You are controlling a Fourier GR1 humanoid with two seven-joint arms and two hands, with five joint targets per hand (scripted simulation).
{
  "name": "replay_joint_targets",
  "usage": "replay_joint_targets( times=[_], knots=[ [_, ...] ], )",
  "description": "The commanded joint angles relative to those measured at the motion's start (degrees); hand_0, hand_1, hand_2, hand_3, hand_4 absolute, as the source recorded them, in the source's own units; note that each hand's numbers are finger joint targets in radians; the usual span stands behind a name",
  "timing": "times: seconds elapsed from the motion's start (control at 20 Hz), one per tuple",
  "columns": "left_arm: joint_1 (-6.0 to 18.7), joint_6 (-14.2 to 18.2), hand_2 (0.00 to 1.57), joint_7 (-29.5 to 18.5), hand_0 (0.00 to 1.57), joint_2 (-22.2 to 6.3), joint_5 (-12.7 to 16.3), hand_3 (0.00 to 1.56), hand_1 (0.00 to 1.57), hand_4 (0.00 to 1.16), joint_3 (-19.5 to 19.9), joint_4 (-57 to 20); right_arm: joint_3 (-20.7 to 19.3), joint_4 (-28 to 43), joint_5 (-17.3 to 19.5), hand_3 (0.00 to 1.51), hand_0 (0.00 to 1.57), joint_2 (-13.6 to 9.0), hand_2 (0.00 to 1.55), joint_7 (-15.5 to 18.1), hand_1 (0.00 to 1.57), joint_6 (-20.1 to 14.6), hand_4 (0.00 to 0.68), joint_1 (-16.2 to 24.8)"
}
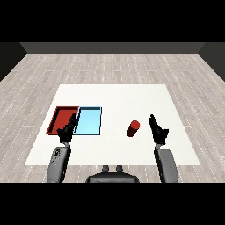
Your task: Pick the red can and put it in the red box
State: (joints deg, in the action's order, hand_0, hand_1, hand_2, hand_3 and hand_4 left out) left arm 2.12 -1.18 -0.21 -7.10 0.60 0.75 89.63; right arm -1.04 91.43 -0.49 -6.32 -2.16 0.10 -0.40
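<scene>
Light blue tray [89, 121], white table [114, 96]

1 red can [133, 128]; 1 red tray [63, 118]; 1 light blue tray [88, 121]; 1 white table [114, 99]; 2 robot hands: left robot hand [67, 131], right robot hand [157, 130].
</scene>
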Motion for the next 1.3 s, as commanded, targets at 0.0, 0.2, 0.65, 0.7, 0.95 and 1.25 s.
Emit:
replay_joint_targets(
  times=[0.0, 0.2, 0.65, 0.7, 0.95, 1.25],
  knots=[
    [-0.38, -0.16, 0.0, -0.04, 0.0, 0.88, -0.89, 0.0, 0.0, 0.0, 0.66, 0.0, -1.13, -0.03, 0.61, 0.0, 0.0, -0.27, 0.0, 0.28, 0.0, 1.26, 0.0, 0.89],
    [-2.2, 1.62, 0.0, -0.11, 0.0, 1.77, -1.84, 0.0, 0.0, 0.0, 0.72, 0.37, -4.2, 0.25, -2.14, 0.0, 0.0, -2.89, 0.0, 3.42, 0.0, 5.41, 0.0, 4.68],
    [-2.55, -1.09, 0.0, -23.41, 0.0, 3.65, 2.6, 0.0, 0.0, 0.0, 4.08, -1.08, -5.44, 4.22, -10.53, 0.0, 0.0, -1.36, 0.0, 17.95, 0.0, 14.52, 0.0, 7.93],
    [-3.25, -3.46, 0.0, -22.43, 0.0, 1.76, 5.31, 0.0, 0.0, 0.0, 5.95, 1.26, -4.6, 1.91, -8.72, 0.0, 0.0, -0.71, 0.0, 16.98, 0.0, 12.96, 0.0, 4.8],
    [-1.55, -0.24, 0.0, -18.67, 0.0, 3.8, 2.14, 0.0, 0.0, 0.0, 2.76, 3.76, -8.0, 1.28, -10.72, 0.0, 0.0, -2.63, 0.0, 16.46, 0.0, 14.95, 0.0, 3.88],
    [-4.2, 2.06, 0.0, -20.71, 0.0, 6.98, -0.15, 0.0, 0.0, 0.0, -0.7, 4.75, -7.08, -2.47, -8.2, 0.0, 0.0, 0.13, 0.0, 21.52, 0.0, 14.36, 0.0, 4.23]
  ],
)
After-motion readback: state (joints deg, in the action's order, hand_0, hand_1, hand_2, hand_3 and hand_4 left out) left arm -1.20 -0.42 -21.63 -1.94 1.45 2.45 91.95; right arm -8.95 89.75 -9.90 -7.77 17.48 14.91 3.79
